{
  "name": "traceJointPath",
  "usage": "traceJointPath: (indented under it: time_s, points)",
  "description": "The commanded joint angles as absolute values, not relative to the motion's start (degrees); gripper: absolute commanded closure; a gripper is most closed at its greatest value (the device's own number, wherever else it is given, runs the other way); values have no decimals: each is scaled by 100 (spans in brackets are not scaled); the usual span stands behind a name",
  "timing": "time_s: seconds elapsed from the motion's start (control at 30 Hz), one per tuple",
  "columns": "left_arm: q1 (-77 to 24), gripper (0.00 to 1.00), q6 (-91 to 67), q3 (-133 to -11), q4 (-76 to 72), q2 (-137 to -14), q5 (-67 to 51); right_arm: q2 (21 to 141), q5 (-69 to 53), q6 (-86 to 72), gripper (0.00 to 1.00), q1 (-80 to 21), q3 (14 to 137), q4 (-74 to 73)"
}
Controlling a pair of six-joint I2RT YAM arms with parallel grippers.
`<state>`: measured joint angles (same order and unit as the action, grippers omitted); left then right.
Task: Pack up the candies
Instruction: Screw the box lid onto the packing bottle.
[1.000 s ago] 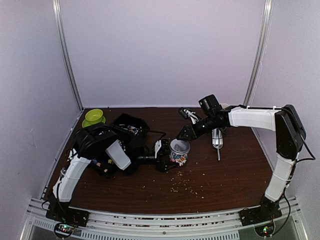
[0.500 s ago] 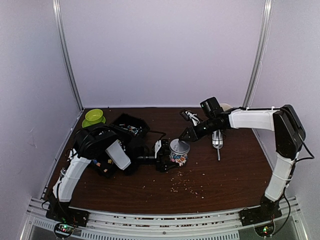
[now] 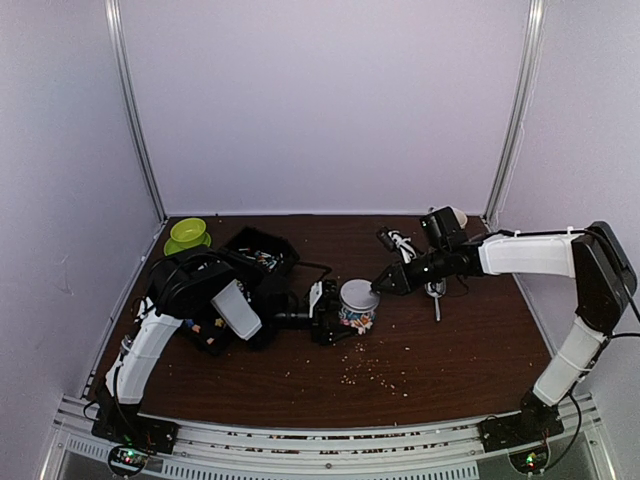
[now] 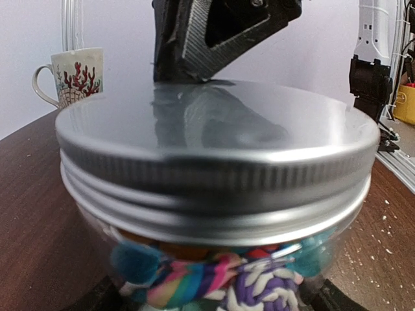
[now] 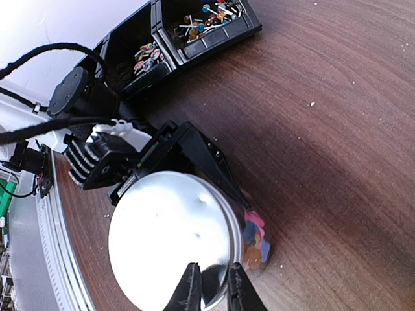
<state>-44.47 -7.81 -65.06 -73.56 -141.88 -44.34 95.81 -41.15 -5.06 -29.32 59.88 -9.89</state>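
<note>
Here, my left fingers, spread wide, clasp the jar on the tabletop, candies showing under its metal lid. My right fingers are nearly pressed together at the lid's rim. Beyond, more sweets lie in black bins.

Multicoloured candies packed inside an upright clear jar, silver lid on.
</note>
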Motion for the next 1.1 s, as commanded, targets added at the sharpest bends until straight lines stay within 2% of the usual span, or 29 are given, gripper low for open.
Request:
traceJointPath:
  time_s: [0.0,0.7,0.83,0.97,1.07]
  points:
    - [-4255,26,-1222,-6535,-7107,-14504,-4166,9400,-4370,-592,86,-3192,5658,-1324]
    - [-4256,27,-1235,-6483,-7144,-14467,-4166,8664,-3892,-804,84,-3830,4893,-1337]
    - [-4254,27,-1223,-6484,-7146,-14467,-4183,8409,-3689,-564,77,-3824,5032,-1588]
    - [-4263,27,-1213,-6506,-7118,-14471,-4195,8326,-3372,-321,65,-3783,5506,-1931]
    - [-4270,27,-1205,-6520,-7066,-14467,-4197,8459,-3228,-303,64,-3686,5927,-1995]
